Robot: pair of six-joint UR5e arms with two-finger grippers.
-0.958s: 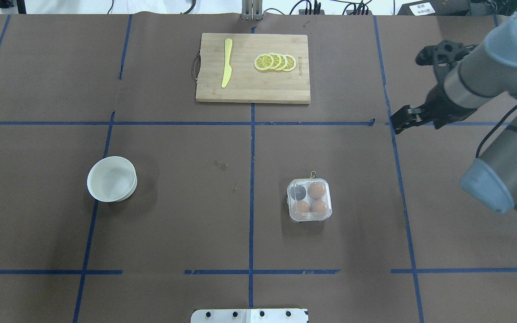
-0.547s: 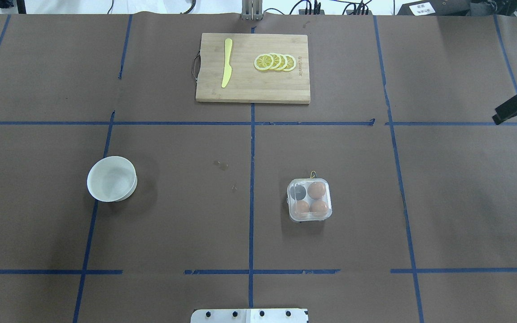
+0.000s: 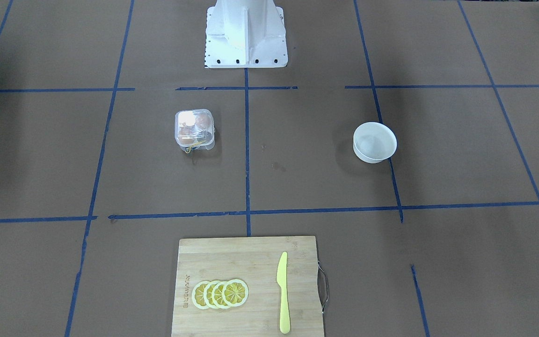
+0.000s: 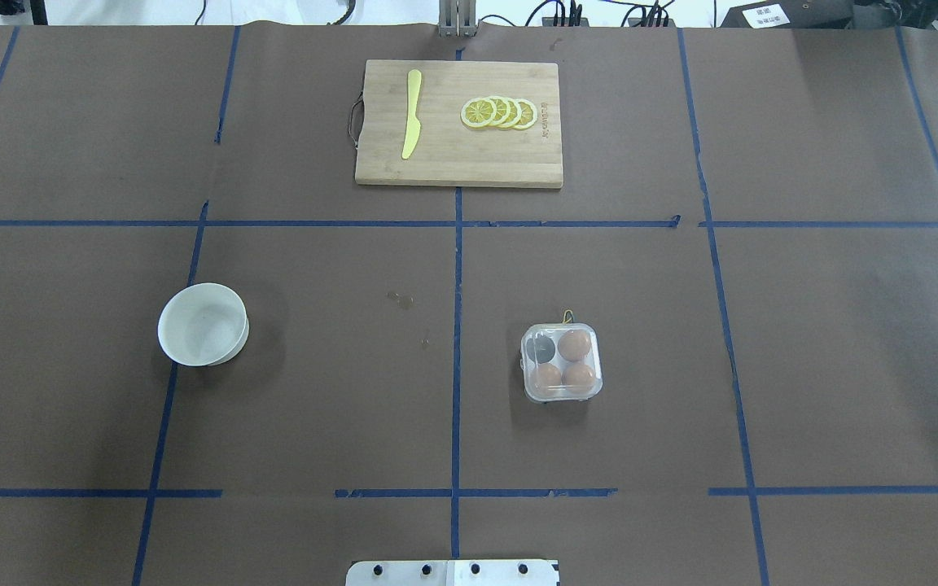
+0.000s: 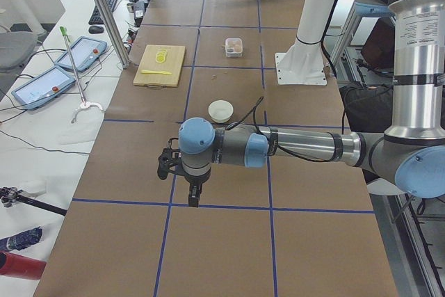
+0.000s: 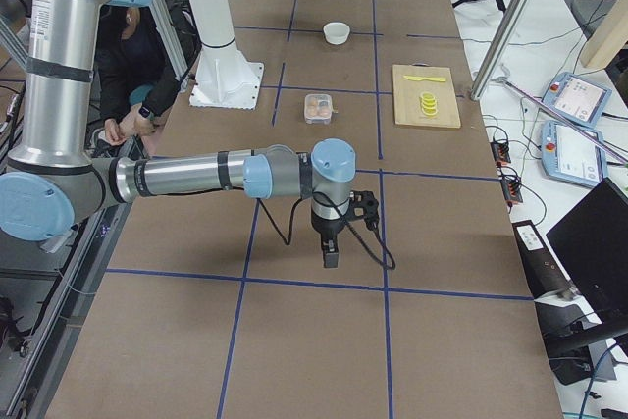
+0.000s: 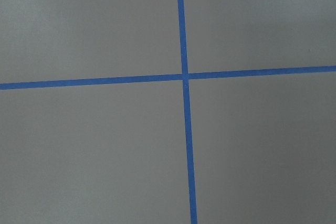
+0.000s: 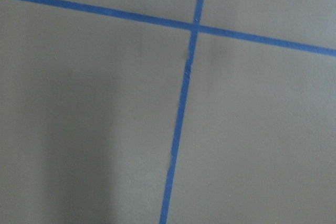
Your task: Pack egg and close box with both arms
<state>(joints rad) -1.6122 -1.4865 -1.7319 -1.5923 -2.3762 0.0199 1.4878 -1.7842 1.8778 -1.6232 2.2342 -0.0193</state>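
The clear plastic box (image 4: pixel 561 362) stands right of the table's middle, and its lid looks shut. It holds three brown eggs (image 4: pixel 574 345); the fourth cell looks dark and empty. The box also shows in the front-facing view (image 3: pixel 194 128) and, small, in both side views (image 5: pixel 234 46) (image 6: pixel 318 107). Neither arm is in the overhead or front-facing view. My left gripper (image 5: pixel 182 172) hovers over bare table far from the box, past the bowl. My right gripper (image 6: pixel 345 228) hovers over bare table on the other side of the box. I cannot tell whether either is open or shut. Both wrist views show only table and blue tape.
An empty white bowl (image 4: pixel 203 334) sits left of centre. A wooden cutting board (image 4: pixel 459 155) at the far middle carries a yellow knife (image 4: pixel 412 114) and lemon slices (image 4: pixel 499 113). The white pedestal base (image 3: pixel 246 32) stands at the robot's edge.
My right arm has swung out of the overhead view to the right. The box, eggs and bowl have not moved.
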